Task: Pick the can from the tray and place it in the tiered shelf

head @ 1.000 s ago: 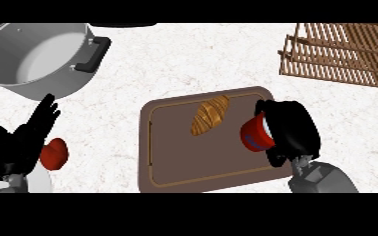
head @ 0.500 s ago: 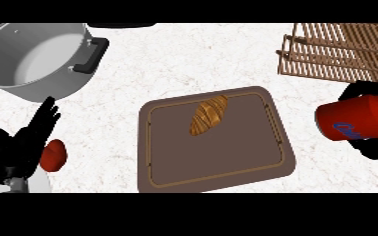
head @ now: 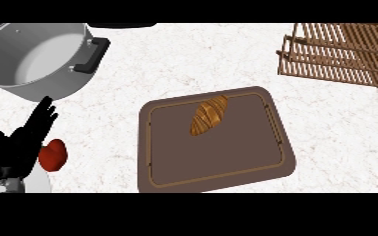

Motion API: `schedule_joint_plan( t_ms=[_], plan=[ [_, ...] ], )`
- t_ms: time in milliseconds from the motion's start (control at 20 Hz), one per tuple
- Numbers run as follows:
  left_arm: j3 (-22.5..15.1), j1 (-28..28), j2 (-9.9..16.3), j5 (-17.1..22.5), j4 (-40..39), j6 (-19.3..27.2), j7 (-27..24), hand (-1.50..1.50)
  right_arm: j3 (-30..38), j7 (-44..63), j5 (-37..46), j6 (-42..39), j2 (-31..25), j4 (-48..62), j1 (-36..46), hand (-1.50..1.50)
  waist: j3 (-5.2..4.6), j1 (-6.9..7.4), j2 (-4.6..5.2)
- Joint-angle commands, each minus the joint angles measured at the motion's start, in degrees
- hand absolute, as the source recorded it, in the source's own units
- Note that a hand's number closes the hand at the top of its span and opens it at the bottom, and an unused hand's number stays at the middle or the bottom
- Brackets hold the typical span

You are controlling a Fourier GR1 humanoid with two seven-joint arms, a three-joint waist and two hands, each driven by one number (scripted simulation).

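Observation:
The brown tray (head: 273,152) lies on the counter at the lower middle and holds only a croissant (head: 210,115). No can shows anywhere in the head view. The wooden tiered shelf (head: 332,52) stands at the top right, partly cut by the view's edge. My left hand (head: 29,137) rests open at the lower left, fingers up. My right hand is out of the view.
A large grey pot (head: 40,60) with a black handle (head: 91,55) stands at the upper left. A red fruit (head: 53,155) lies beside my left hand. White speckled counter (head: 184,65) stretches between the pot, tray and shelf.
My right hand, shut on the red can, lifted it off the tray's right edge, carried it right, and both have left the view. The left hand stayed still.

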State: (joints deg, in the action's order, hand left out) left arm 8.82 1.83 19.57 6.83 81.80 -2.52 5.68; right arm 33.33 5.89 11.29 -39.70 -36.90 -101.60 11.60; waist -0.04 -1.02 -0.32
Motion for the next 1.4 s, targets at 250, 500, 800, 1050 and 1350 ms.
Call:
schedule_joint_plan(
  t_ms=[250, 500, 800, 1050, 1350],
  plan=[
    [-0.23, 2.2, -0.91, -0.56, 4.72, -0.49, 2.09, 0.0, 13.22, 13.69, -19.53, -5.16, -6.43, -0.86, 5.3, 1.5, 0.01, 0.78, 0.05],
    [-1.17, 3.13, -2.89, -2.46, 5.25, 0.88, 1.23, 0.0, 14.01, 16.3, -17.53, -1.73, -14.12, 3.56, 10.69, 1.5, 0.04, 1.16, 0.13],
    [0.04, -4.27, -1.86, -2.37, -4.46, -1.49, -0.54, 0.0, 3.79, 12.48, -6.38, 4.21, -22.12, 12.92, 19.02, 1.5, 0.0, 1.72, 0.53],
    [-1.2, 0.92, -4.51, -3.71, -0.35, -0.49, -1.72, 0.0, -0.16, 6.66, -2.74, 5.58, -25.4, 21.01, 21.28, 1.5, 0.02, 2.01, 0.49],
    [0.72, -0.44, -2.2, -2.82, -0.71, -2.81, -1.33, 0.0, -8.33, 2.78, 5.42, 14.28, -24.02, 28.93, 26.84, 1.5, 0.02, 2.38, 0.58]
  ],
)
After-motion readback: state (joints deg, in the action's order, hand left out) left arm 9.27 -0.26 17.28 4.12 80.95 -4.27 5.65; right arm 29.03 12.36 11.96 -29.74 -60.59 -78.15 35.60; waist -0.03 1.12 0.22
